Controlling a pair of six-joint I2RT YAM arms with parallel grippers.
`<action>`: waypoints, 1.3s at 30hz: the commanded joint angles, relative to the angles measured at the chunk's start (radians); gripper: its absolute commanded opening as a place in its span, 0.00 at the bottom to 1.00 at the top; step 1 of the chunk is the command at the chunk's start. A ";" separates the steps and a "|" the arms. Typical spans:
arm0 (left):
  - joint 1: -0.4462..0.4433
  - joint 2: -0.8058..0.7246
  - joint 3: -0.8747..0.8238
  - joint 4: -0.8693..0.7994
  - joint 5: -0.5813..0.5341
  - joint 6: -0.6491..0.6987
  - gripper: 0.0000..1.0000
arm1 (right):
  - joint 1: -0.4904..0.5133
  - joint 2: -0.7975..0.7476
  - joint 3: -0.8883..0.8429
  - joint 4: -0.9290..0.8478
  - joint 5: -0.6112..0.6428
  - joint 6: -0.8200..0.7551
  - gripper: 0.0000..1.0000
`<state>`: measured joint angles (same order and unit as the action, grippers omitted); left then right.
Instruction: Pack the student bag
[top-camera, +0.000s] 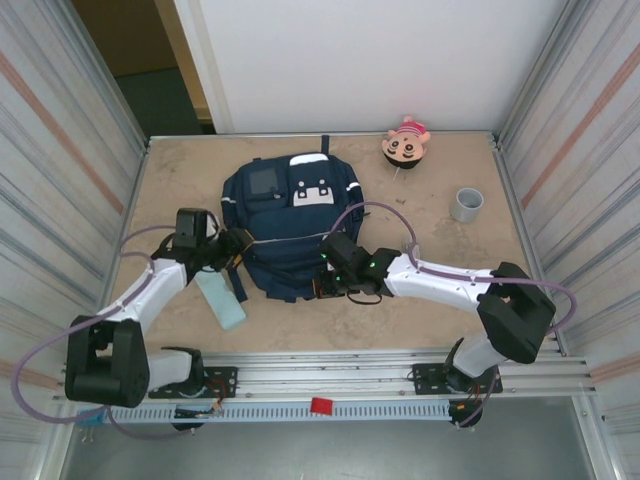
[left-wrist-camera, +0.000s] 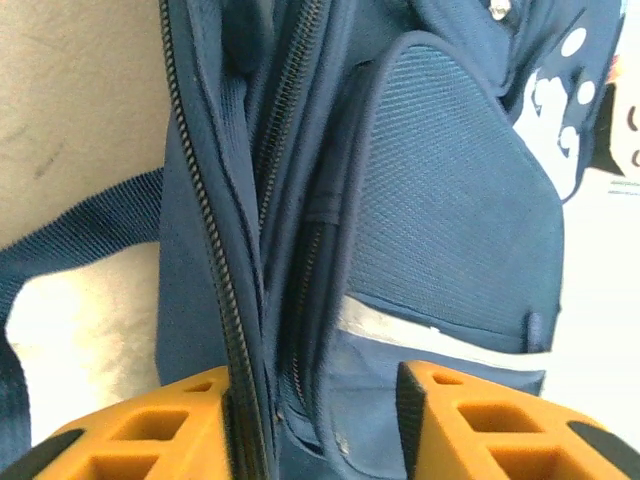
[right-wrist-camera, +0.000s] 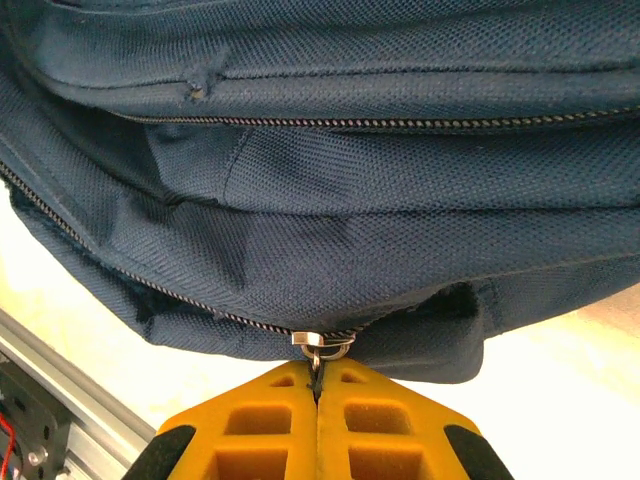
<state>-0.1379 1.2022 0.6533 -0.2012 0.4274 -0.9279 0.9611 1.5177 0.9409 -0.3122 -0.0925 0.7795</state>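
The student bag, navy blue with white patches, lies flat in the middle of the table. My left gripper is at the bag's left side. In the left wrist view this gripper is open, its orange fingers apart on either side of a fold of the bag's zipper edge. My right gripper is at the bag's near edge. In the right wrist view it is shut on the metal zipper pull of the bag.
A light-blue flat item lies on the table beside the left arm. A doll-head toy sits at the back right, and a grey roll stands to the right. Metal walls enclose the table on both sides.
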 joint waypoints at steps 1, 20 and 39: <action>-0.043 -0.153 -0.063 0.001 0.028 -0.102 0.52 | 0.004 0.006 0.038 0.013 0.027 0.033 0.00; -0.417 -0.053 -0.129 0.218 -0.144 -0.321 0.64 | 0.049 0.040 0.068 0.035 0.036 0.037 0.00; -0.254 -0.143 -0.117 0.010 -0.166 -0.099 0.00 | -0.147 -0.097 -0.078 -0.038 -0.003 -0.062 0.00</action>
<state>-0.4397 1.0920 0.5179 -0.1154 0.3374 -1.0973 0.8661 1.4590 0.8997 -0.2630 -0.1005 0.7689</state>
